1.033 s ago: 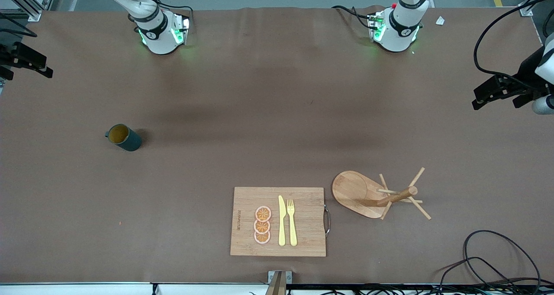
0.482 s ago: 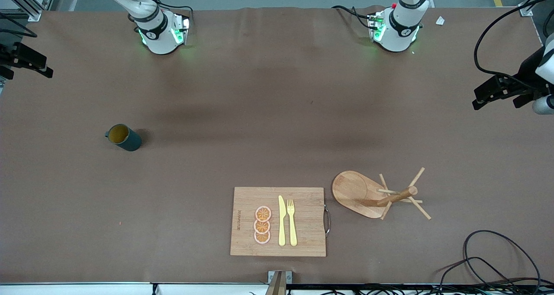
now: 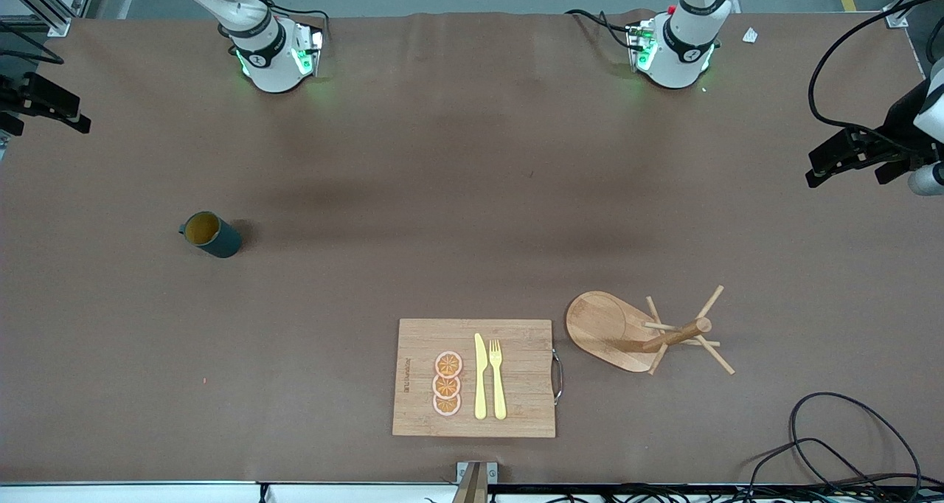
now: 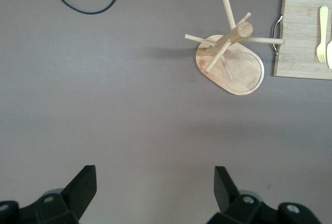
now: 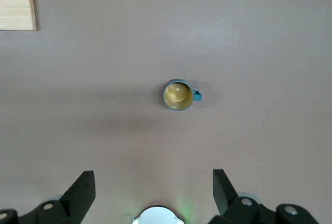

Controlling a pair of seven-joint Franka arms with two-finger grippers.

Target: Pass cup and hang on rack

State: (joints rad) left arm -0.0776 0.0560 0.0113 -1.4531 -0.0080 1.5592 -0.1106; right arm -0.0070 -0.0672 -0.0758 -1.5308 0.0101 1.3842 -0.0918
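nothing has moved: cup (image 3: 210, 234) upright, both claws (image 4: 153, 193) (image 5: 153, 190) wide and raised

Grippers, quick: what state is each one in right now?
Left gripper: open, holding nothing, high over bare table, with the rack below.
Right gripper: open, holding nothing, high over the cup.

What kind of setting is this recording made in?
Most likely a robotics lab bench, not a real kitchen: two arm bases bolted to a brown-covered table, loose cables at its edge, and staged props such as the cup and rack.
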